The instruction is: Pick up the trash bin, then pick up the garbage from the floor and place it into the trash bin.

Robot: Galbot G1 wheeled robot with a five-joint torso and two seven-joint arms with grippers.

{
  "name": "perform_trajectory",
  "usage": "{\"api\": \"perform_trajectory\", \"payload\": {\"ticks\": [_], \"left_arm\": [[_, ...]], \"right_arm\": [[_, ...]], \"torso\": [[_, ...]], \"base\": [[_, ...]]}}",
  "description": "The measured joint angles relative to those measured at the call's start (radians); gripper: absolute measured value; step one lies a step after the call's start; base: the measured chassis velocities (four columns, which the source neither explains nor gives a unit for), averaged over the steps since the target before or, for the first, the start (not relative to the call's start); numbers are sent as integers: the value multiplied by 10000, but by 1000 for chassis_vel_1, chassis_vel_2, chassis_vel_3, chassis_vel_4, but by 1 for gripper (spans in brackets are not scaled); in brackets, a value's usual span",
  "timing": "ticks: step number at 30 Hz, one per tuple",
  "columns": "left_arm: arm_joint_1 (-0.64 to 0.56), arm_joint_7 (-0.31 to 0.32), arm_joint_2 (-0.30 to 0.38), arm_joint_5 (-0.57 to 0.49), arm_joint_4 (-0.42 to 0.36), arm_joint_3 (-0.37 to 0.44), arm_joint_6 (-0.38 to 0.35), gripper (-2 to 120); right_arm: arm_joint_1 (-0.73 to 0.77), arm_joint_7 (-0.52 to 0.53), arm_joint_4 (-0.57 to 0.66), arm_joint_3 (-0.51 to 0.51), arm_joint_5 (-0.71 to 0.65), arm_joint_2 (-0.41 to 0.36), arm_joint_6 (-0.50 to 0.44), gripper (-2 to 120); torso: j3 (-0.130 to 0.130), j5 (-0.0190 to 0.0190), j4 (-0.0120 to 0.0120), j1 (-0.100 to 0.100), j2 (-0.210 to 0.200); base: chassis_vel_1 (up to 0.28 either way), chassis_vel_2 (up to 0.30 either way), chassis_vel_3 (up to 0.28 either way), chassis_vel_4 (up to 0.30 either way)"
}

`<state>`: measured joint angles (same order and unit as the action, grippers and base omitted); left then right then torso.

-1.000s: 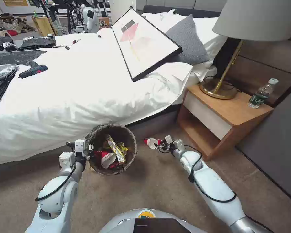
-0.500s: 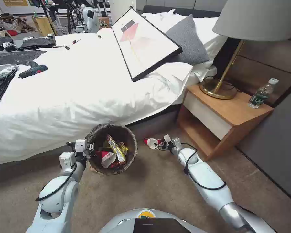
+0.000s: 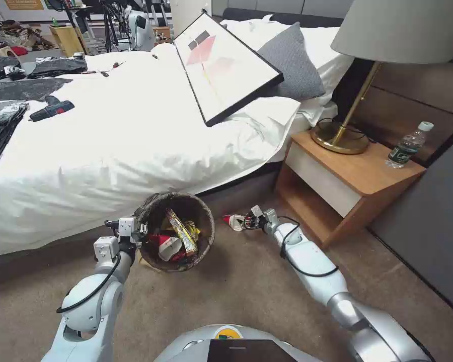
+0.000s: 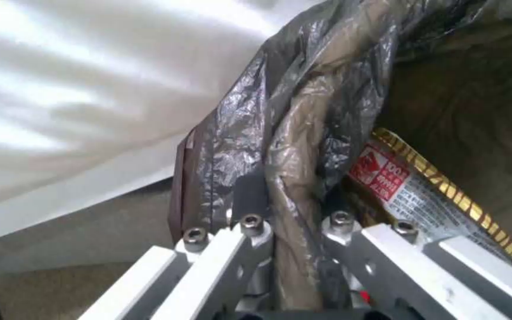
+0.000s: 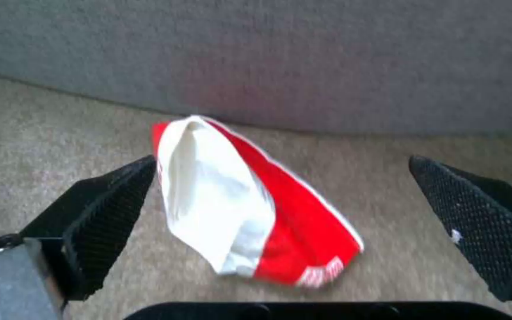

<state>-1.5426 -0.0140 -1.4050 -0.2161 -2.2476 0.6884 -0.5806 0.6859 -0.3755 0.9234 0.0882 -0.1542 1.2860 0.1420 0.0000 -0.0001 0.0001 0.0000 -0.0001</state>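
Reaching right gripper [image 5: 280, 209], pads spread wide, around crushed red-and-white paper cup [image 5: 250, 204] on carpet [image 3: 246, 286] beside bed base. Advice: centre cup between pads, lower to pile, close gently; flattened paper slips. Left gripper [image 4: 294, 226] pinched on bag-lined rim of trash bin [image 3: 178, 234], bin near cup. Change: right arm extended further toward cup; bin unmoved.

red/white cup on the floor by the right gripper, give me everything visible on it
The crushed paper cup is flattened, one face white, the other red with white lettering at one end. It lies on the beige carpet beside the bed base, between the open right gripper's fingers; one black pad is at its white edge, the other stands apart.
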Motion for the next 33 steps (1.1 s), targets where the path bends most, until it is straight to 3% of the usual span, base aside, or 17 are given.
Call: {"api": "perform_trajectory", "payload": {"ticks": [21,33], "left_arm": [[82,-7,6,78,130,-83,-16,3],[46,-8,-38,120,129,-21,-11,3]], "right_arm": [[-1029,-1651,-2810,139,991,702,-1321,100],[-1302,-1772,-3584,279,1254,967,-1667,100]], "torso": [[0,-1,-2,0,0],[0,0,-2,0,0]], "base": [[0,0,0,0],[0,0,0,0]]}}
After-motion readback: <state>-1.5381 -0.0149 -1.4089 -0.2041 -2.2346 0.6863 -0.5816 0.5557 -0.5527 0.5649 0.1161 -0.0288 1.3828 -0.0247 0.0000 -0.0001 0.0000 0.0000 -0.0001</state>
